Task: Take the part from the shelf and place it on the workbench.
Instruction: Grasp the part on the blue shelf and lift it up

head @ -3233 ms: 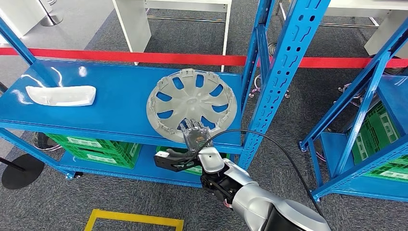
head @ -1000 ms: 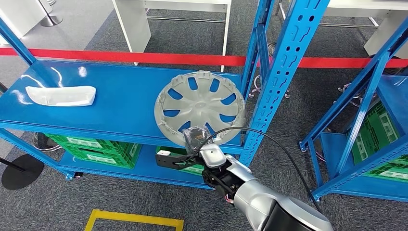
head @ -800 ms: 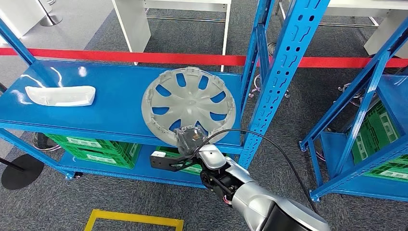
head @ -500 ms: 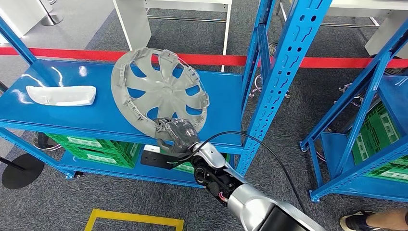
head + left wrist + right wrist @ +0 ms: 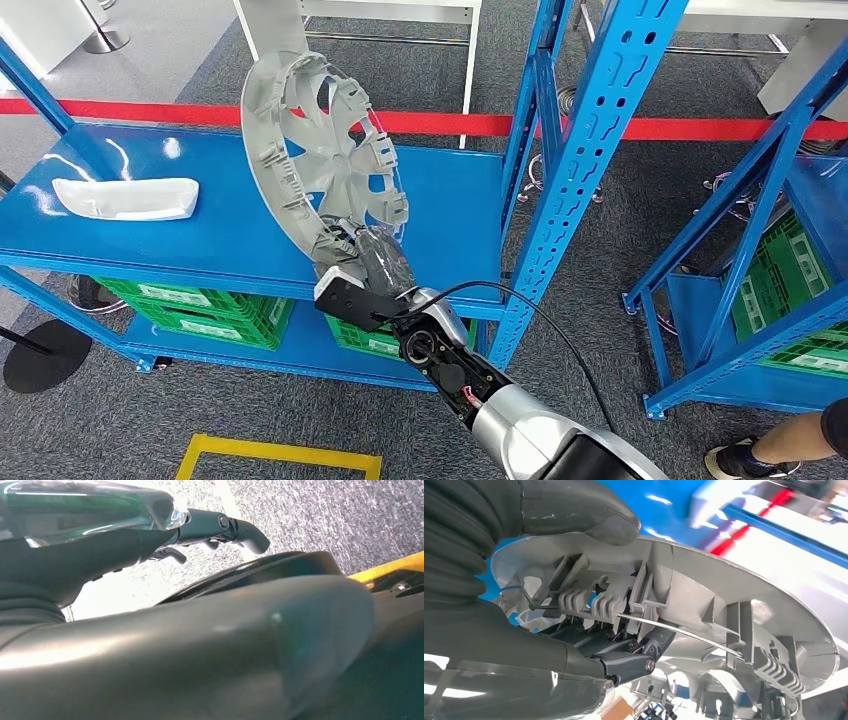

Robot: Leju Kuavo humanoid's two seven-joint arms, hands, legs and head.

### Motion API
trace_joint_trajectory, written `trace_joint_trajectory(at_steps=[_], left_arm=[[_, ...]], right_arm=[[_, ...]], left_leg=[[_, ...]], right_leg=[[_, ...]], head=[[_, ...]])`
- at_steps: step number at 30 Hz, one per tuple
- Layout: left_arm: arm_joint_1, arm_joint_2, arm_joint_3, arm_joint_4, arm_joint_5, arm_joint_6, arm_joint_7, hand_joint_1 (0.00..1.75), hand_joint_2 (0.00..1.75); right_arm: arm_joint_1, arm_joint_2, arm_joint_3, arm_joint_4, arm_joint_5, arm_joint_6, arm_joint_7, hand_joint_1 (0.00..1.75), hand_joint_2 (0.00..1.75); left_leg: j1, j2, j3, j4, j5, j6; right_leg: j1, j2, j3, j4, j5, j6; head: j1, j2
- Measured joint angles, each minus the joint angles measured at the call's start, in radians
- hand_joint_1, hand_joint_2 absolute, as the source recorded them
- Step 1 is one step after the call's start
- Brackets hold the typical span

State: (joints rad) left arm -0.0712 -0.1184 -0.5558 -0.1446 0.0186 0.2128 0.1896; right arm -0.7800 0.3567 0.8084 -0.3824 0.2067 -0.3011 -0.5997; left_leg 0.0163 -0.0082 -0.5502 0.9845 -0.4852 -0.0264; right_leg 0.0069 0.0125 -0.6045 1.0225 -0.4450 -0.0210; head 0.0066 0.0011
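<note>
Right hand (image 5: 368, 262) grasps the hubcap (image 5: 305, 140) by its six o'clock rim, tilted upright above the shelf (image 5: 230, 230); left hand's (image 5: 220, 527) fingers are open, holding nothing; keep a firm grip while carrying it clear of the upright (image 5: 590, 130) at three o'clock.

- We note a blue metal shelf (image 5: 200, 235) with a glossy top deck, framed by perforated blue uprights (image 5: 590, 150) at its right end.
- On the deck, near its left end, lies a white moulded part (image 5: 127, 198), flat and elongated.
- We see the lower deck (image 5: 290, 350) carrying green crates (image 5: 200, 310) side by side, partly hidden under the top deck.
- The shelf stands on grey carpeted floor (image 5: 120, 420); yellow tape (image 5: 280, 458) marks a rectangle on the floor in front of it.
- A second blue rack (image 5: 760, 300) stands to the right, well apart, with green crates (image 5: 785, 275) on it.
</note>
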Motion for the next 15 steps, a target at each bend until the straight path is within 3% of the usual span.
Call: trace_joint_trajectory(at_steps=[5, 15], left_arm=[[0.0, 0.003, 0.0, 0.0, 0.0, 0.0, -0.006, 0.0, 0.0], [0.001, 0.005, 0.001, 0.0, 0.006, 0.014, -0.008, 0.0, 0.0]], right_arm=[[0.032, -0.004, -0.058, -0.067, -0.065, 0.04, -0.078, 1.75, 1.75], [0.158, -0.053, -0.152, -0.375, -0.132, 0.102, -0.088, 1.75, 1.75]], left_leg=[[0.0, 0.0, 0.0, 0.0, 0.0, 0.0], [0.0, 0.0, -0.001, 0.0, 0.0, 0.0]], right_leg=[[0.0, 0.0, 0.0, 0.0, 0.0, 0.0], [0.0, 0.0, -0.001, 0.0, 0.0, 0.0]], head=[[0.0, 0.0], [0.0, 0.0]])
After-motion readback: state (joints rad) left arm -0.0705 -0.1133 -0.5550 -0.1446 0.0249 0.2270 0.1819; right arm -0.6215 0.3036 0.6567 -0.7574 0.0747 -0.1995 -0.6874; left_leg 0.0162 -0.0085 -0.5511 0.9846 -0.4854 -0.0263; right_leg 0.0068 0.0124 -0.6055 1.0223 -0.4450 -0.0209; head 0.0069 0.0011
